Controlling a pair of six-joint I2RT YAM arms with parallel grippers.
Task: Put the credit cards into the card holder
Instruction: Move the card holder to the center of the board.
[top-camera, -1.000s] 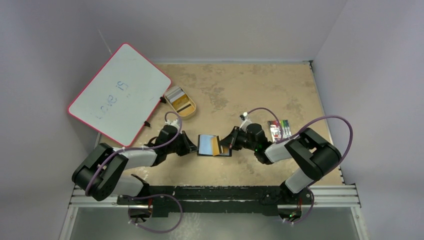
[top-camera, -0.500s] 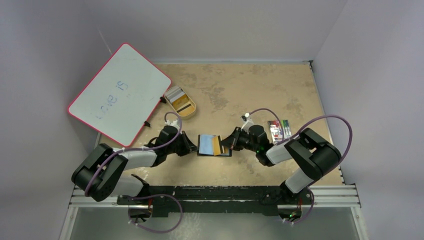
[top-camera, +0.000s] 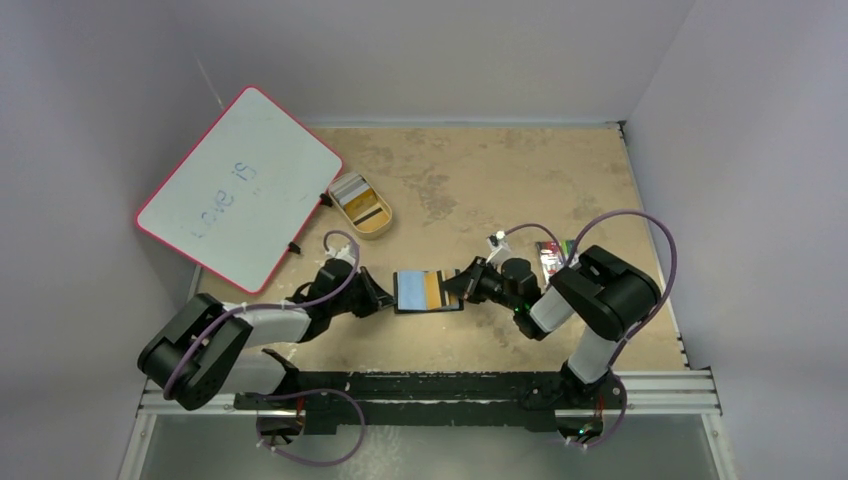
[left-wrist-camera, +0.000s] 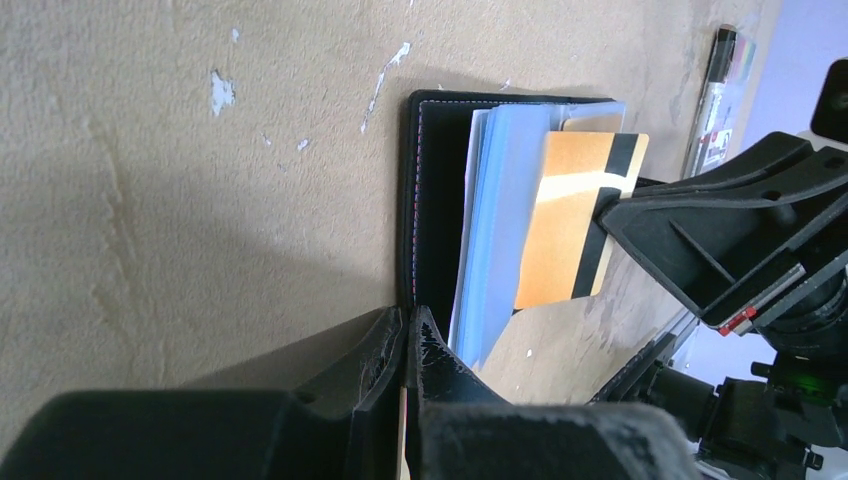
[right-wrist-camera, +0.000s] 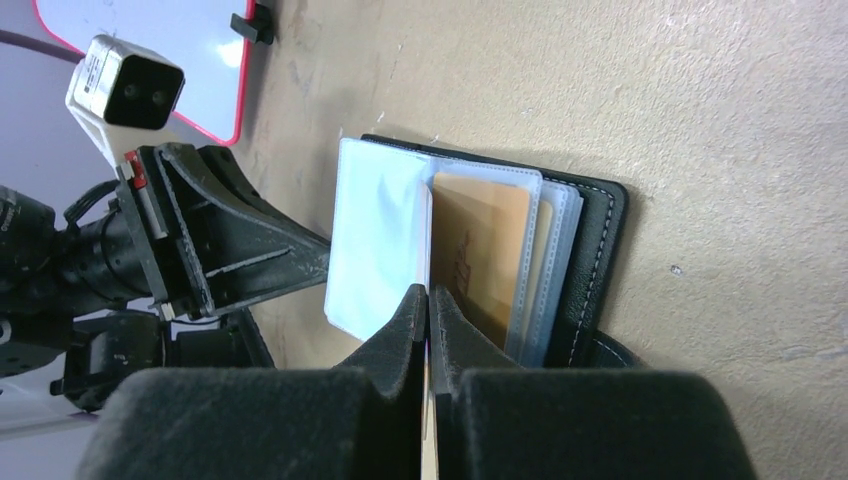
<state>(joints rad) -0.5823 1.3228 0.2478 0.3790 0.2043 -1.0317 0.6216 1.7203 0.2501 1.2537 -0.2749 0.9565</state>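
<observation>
- Two grippers meet at the card holder (top-camera: 411, 291), which lies open on the table (top-camera: 480, 180) between the arms, near the front edge, with its blue lining facing up.
- From where I stand, the left gripper (left-wrist-camera: 408, 322) is pinched tight on the edge of the holder's black cover, gripping it from the left.
- On the other side, the right gripper (right-wrist-camera: 428, 296) is clamped on a credit card (left-wrist-camera: 572, 225), gold-orange with a black stripe, and grips it by its right-hand end.
- That card's free end lies over the holder's clear sleeves and pale blue pages, while its gripped end hangs just short of the holder's right edge.
- I cannot tell whether its leading edge is inside a pocket or only resting on top.
- Just beside the right fingertips, a second gold card (right-wrist-camera: 485, 250) sits inside one of the clear sleeves.
- Well apart at the back left, a gold oval tin (top-camera: 362, 206) rests just beside a whiteboard (top-camera: 240, 195).
- Behind the right arm lies a small striped item (top-camera: 558, 256).
</observation>
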